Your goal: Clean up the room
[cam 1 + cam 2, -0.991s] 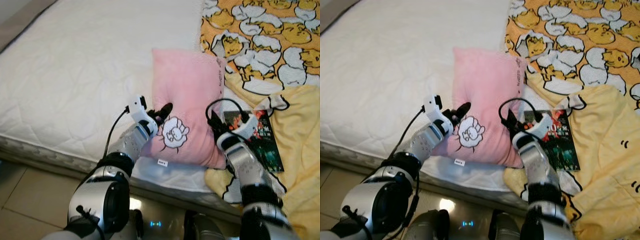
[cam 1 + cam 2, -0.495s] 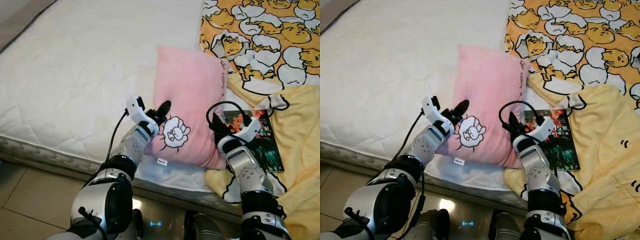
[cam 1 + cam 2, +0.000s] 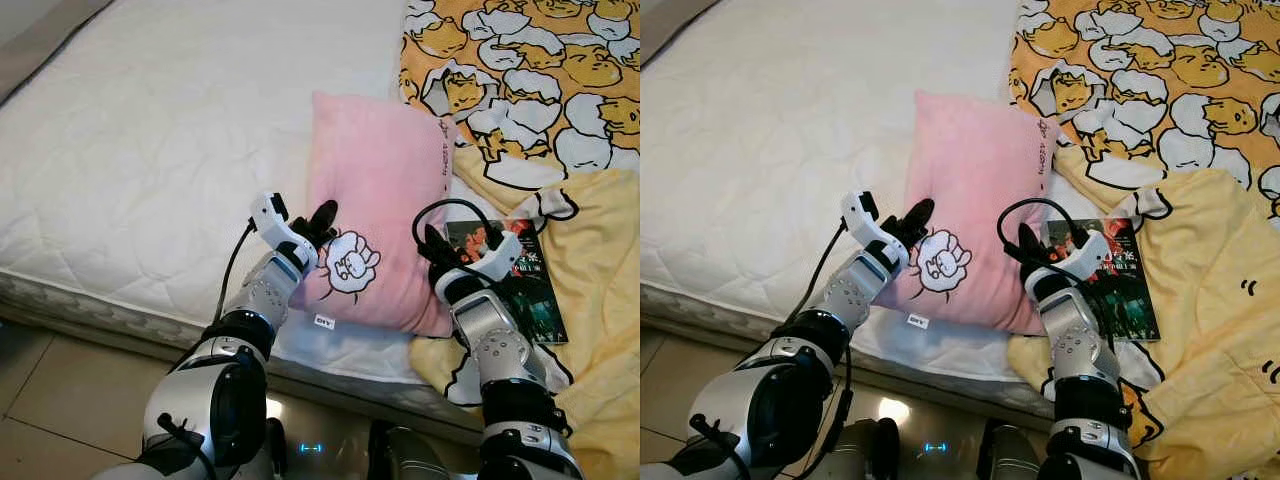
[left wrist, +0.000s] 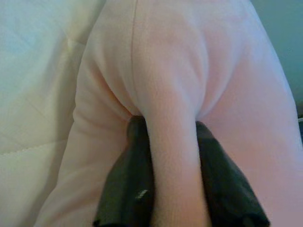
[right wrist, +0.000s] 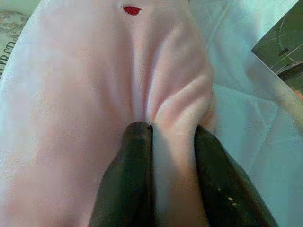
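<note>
1. A pink pillow (image 3: 378, 215) with a white cartoon patch lies on the white mattress (image 3: 150, 150) near the bed's front edge, its far end raised a little.
2. The left gripper (image 3: 322, 222) pinches a fold of the pillow's left edge; in the left wrist view its black fingers (image 4: 128, 189) close on a ridge of pink fabric.
3. The right gripper (image 3: 432, 247) clamps the pillow's right edge, a pink fold squeezed between its fingers (image 5: 135, 175).
4. A dark-covered book (image 3: 525, 285) lies just beside the pillow on the right, resting on a yellow blanket (image 3: 590, 250).
5. Beyond it spreads an orange cartoon-print cover (image 3: 530, 60).
</note>
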